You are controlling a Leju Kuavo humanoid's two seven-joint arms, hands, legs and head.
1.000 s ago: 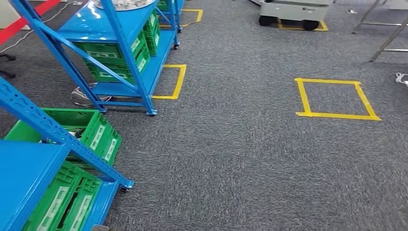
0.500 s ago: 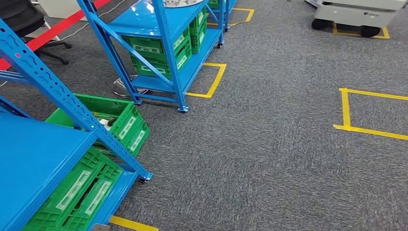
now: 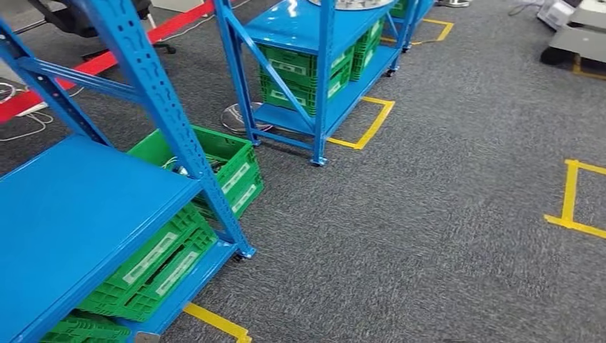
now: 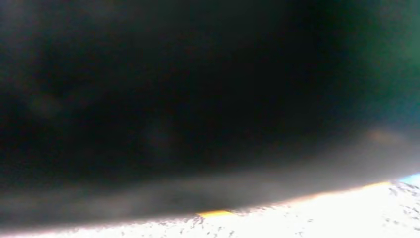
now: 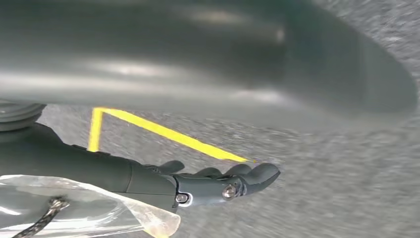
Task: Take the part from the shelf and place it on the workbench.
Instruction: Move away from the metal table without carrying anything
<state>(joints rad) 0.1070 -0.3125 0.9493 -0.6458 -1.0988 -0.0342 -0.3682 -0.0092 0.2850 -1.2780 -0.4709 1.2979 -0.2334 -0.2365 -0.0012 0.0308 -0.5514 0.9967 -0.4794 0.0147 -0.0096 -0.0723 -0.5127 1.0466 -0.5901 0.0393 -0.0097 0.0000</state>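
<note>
A clear plastic cover [image 5: 84,210] with a braided cable [image 5: 47,210] inside it lies right against the right hand [image 5: 198,183] in the right wrist view. This is my own wrist cover and cable, not the part. The dark fingers [image 5: 247,176] stretch out nearly straight and close together, and none of them curls around anything. The cover sits nearer the base of the hand, and the hand holds nothing. Below the hand are grey carpet [image 5: 346,198] and a yellow tape line [image 5: 163,131].

The left wrist view is dark and blurred, so I cannot tell how the left hand's fingers lie.

In the head view the near blue shelf [image 3: 78,207] stands at the left with green crates [image 3: 154,268] on its lowest level. An open green crate [image 3: 232,161] sits on the floor just beside its post. A second blue shelf [image 3: 314,28] stands farther off with a yellow tape square [image 3: 371,125] at its foot.

The pick-up is still to be done. The carry to the desk and the set-down are left.
</note>
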